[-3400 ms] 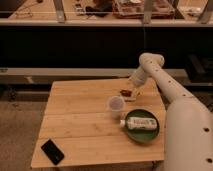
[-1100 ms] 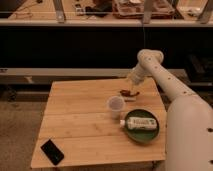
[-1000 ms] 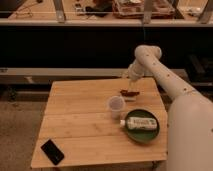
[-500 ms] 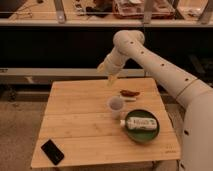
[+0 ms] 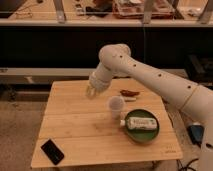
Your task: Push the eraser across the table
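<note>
The eraser, a flat black slab, lies near the front left corner of the bamboo table. My gripper hangs from the white arm above the back middle-left of the table, well behind and to the right of the eraser and apart from it.
A white cup stands near the table's middle right. A green plate holding a white bottle sits at the front right. A small reddish-brown object lies at the back right. Dark shelving runs behind the table.
The arm has swung left from the table's back right edge to above its back middle-left. The eraser, cup and plate have not moved.
</note>
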Tool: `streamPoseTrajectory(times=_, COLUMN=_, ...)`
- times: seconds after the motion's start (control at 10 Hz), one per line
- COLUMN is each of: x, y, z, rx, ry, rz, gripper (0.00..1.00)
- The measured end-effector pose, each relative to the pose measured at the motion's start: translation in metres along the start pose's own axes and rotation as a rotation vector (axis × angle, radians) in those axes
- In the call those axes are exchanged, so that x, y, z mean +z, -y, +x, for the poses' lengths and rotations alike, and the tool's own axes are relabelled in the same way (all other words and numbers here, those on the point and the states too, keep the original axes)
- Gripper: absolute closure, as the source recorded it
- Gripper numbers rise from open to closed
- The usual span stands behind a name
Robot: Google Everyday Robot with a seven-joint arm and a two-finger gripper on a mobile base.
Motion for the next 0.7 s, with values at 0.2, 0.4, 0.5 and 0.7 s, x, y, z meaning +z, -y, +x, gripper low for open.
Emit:
streamPoseTrajectory(times=0.2, x=0.0, y=0.0, z=0.0, rx=-0.001, ry=-0.001, rz=0.0, gripper=0.69)
streamPoseTrajectory(times=0.4, x=0.003, y=0.005, z=-0.017, rx=-0.043, ry=0.012, rz=0.002, gripper=0.69)
streamPoseTrajectory(times=0.5, x=0.009, y=0.011, z=-0.038, rx=-0.087, ry=0.033, rz=0.008, gripper=0.69)
streamPoseTrajectory(times=0.7, x=0.033, y=0.019, z=-0.115, rx=-0.232, ry=0.117, rz=0.008, gripper=0.69)
